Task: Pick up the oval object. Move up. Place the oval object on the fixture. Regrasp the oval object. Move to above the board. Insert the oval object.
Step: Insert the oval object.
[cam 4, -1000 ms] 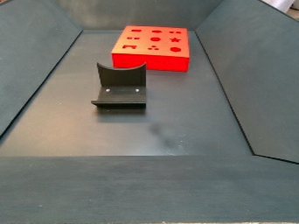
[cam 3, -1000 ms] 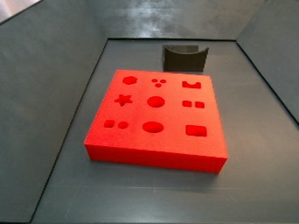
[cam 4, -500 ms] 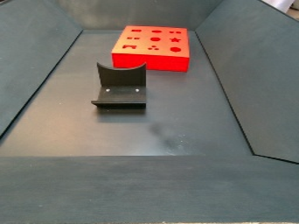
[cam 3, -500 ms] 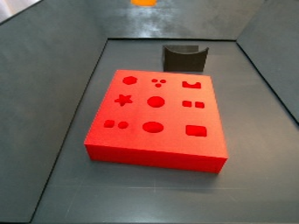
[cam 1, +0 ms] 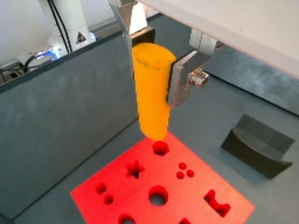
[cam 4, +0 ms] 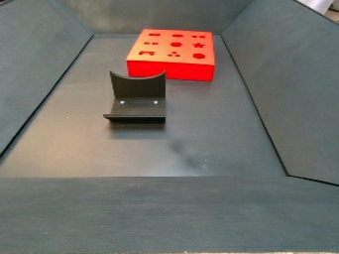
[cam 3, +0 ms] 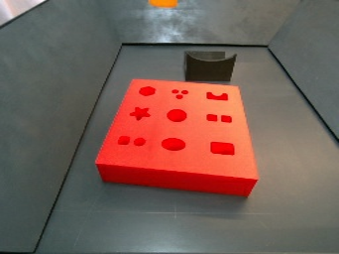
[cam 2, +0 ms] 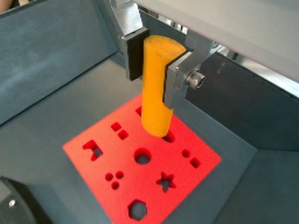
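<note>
Oval object (cam 1: 153,89) hangs upright, clamped near its top between the gripper's (cam 2: 156,63) silver fingers (cam 2: 177,77), high over the red board (cam 3: 176,134); in a side view only an orange sliver shows at the top edge of the frame. The fixture (cam 4: 135,97) stands bare, so the step in hand looks like moving to above the board. The next move likely calls for lining the peg's lower end over the oval hole (cam 3: 173,144) near the board's lower middle, then descending straight.

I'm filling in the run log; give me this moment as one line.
end effector: shut on peg | peg: upright, high above board | stand: empty | phase: before insertion
</note>
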